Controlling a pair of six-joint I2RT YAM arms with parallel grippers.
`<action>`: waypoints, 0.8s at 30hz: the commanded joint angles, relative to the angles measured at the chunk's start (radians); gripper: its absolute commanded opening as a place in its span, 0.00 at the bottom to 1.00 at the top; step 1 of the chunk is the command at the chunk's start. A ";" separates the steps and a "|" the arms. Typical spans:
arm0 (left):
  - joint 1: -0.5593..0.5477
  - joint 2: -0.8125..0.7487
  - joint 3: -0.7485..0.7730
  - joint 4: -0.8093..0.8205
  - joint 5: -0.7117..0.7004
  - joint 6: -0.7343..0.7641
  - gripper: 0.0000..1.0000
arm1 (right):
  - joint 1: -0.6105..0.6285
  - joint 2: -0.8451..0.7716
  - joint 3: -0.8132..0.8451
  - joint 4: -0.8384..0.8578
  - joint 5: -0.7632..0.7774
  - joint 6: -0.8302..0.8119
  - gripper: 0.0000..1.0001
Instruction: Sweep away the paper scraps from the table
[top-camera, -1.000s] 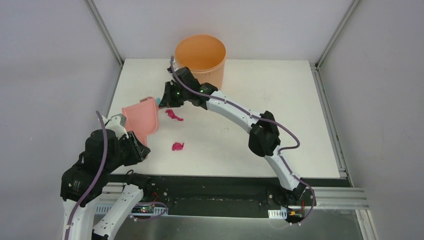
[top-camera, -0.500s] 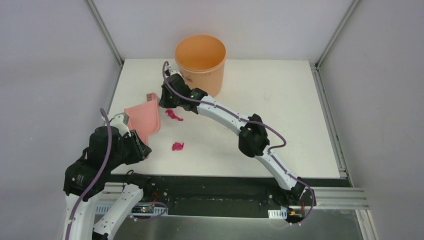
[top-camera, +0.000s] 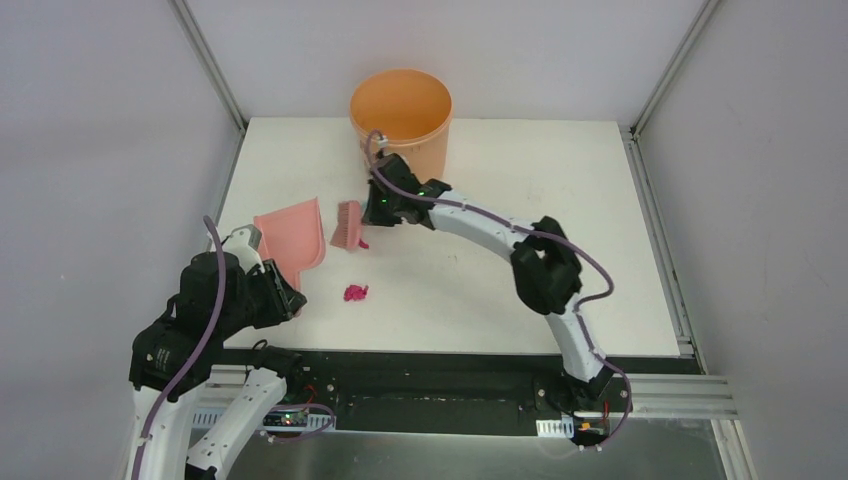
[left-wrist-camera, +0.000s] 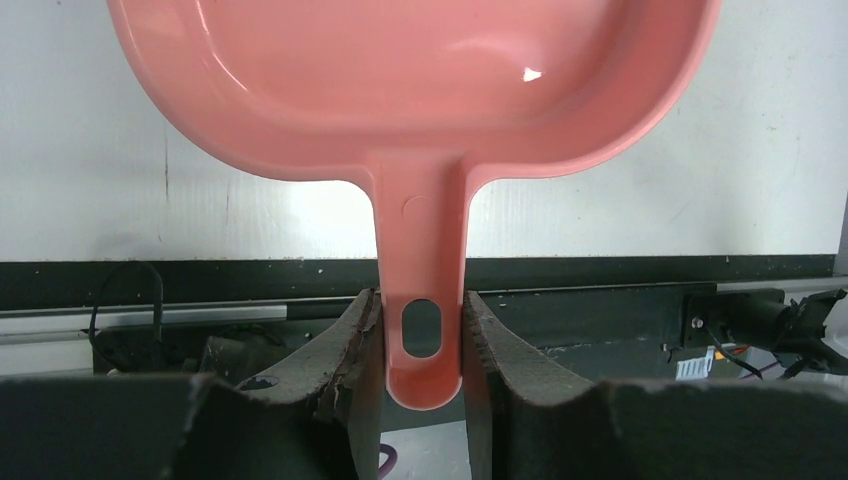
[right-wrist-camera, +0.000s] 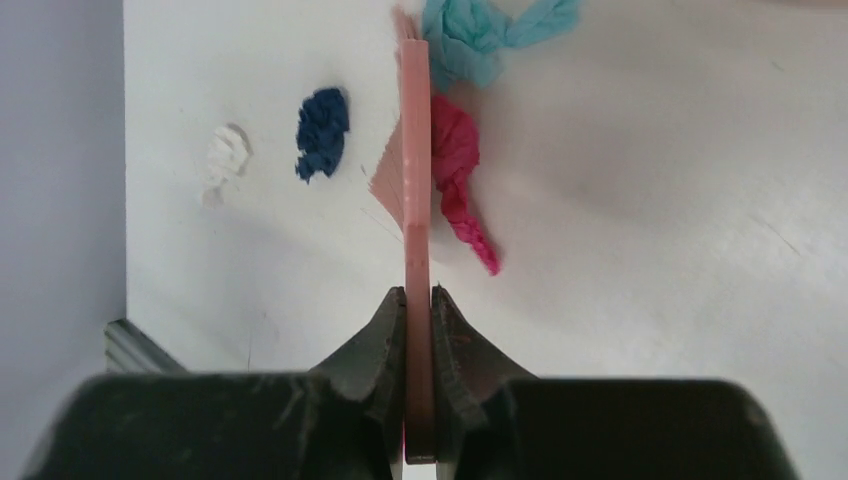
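Scraps (top-camera: 362, 243) lie on the white worktop (top-camera: 560, 200) — a lone magenta wad (top-camera: 356, 292) near the front, the rest bunched at the brush (right-wrist-camera: 415, 150). A second magenta wad (right-wrist-camera: 455, 150) and a teal wad (right-wrist-camera: 470, 40) sit against one side of it; a dark blue wad (right-wrist-camera: 322, 130) and a white wad (right-wrist-camera: 225, 155) lie on the other. Right pincer (right-wrist-camera: 420, 310) is clamped on the brush handle. Left pincer (left-wrist-camera: 420, 330) grips the dustpan (left-wrist-camera: 420, 100) by its handle — pan just left of the brush.

The dustpan (left-wrist-camera: 420, 100) and hand brush (right-wrist-camera: 417, 200) are salmon pink, the bucket (top-camera: 432, 140) orange, the table (top-camera: 560, 190) plain white. The paper scraps (right-wrist-camera: 455, 150) are magenta, teal, dark blue and white.
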 joint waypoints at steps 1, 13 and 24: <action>0.002 -0.020 0.007 0.054 0.039 0.013 0.00 | -0.125 -0.285 -0.334 0.022 -0.217 0.119 0.00; 0.002 -0.053 0.018 0.050 0.034 0.030 0.00 | -0.293 -0.761 -0.704 0.047 -0.690 -0.255 0.00; 0.002 -0.062 0.036 0.041 0.043 0.007 0.00 | -0.056 -0.501 -0.408 -0.056 -0.643 -0.335 0.00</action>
